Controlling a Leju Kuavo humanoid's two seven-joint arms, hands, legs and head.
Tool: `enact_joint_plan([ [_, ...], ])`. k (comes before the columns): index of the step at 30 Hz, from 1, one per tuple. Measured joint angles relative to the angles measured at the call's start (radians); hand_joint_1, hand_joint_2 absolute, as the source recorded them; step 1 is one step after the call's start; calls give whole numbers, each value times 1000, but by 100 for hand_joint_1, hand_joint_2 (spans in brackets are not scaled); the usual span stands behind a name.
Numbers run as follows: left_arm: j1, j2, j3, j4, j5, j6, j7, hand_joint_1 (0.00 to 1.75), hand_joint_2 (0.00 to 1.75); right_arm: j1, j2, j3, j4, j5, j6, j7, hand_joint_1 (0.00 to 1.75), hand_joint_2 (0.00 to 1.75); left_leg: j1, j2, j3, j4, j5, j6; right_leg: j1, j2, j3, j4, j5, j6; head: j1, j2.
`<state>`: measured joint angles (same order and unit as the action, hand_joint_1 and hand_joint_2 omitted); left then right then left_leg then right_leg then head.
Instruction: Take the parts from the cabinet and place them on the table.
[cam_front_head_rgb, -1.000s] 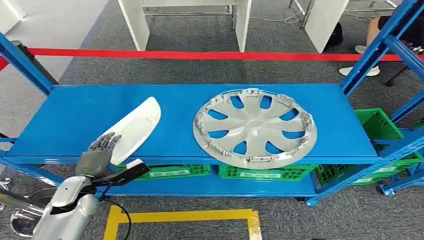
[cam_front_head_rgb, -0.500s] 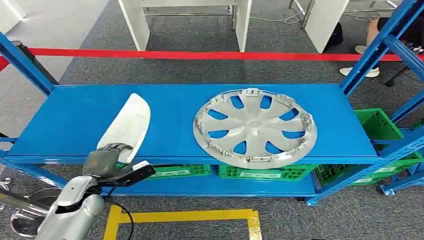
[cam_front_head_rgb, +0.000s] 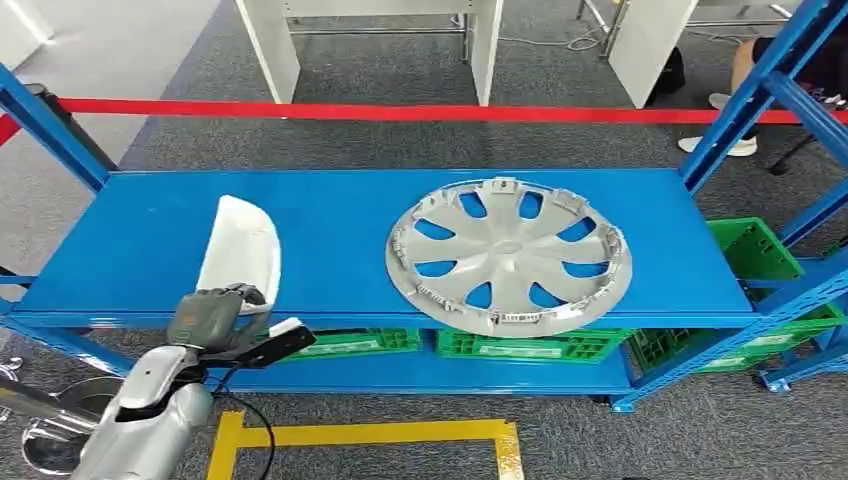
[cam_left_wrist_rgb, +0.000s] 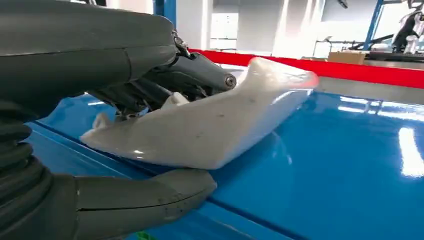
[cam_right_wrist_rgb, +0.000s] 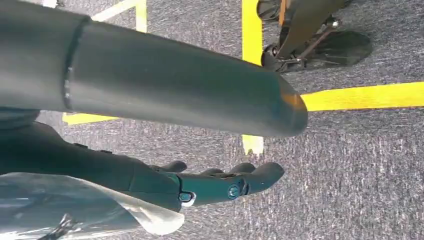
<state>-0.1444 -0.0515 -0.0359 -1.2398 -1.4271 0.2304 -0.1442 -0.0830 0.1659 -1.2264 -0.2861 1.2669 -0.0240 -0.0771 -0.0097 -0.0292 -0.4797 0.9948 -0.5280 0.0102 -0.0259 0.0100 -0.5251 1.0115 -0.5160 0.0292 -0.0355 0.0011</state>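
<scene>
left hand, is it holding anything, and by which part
Yes: the left hand grips the white plastic cover at its near end, by the shelf's front edge, fingers on top and thumb underneath.

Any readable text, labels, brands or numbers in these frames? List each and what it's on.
None can be read.
White labels on the green crates under the blue shelf: print too small and blurred.
Hubcap: no legible brand or number.
White part in the left robot hand: no marking visible, also from the left wrist view.
Red barrier tape and yellow floor lines: plain colour, no words.
</scene>
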Motion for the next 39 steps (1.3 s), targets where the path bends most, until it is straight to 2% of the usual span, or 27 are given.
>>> enact_joint_plan([
  [9,23,0,-2,-39,-51,53,19,175,175,0,-3,0,1,0,0,0,0,0,0,0,0,0,0,0,0,0,0,0,0,0,0,0],
  [12,46,11,-2,-102,-63,74,36,175,175,0,-5,-3,2,-2,-2,3,0,0,0,0,-1,0,0,0,0,0,0,0,0,0,0,0],
  [17,65,44,24,-240,-92,110,32,175,175,0,-5,-4,5,-3,-5,3,0,0,0,0,-2,0,0,0,0,0,-2,0,0,0,0,0],
  [26,50,96,64,-455,-103,113,18,175,175,-1,-5,-6,8,-5,-2,3,0,0,1,0,-2,0,0,0,1,0,-2,0,0,0,0,0],
  [39,51,127,65,-552,-126,113,13,175,175,-3,-5,-10,11,-6,-1,2,0,0,1,0,-2,0,0,0,1,0,-2,0,0,0,0,0],
])
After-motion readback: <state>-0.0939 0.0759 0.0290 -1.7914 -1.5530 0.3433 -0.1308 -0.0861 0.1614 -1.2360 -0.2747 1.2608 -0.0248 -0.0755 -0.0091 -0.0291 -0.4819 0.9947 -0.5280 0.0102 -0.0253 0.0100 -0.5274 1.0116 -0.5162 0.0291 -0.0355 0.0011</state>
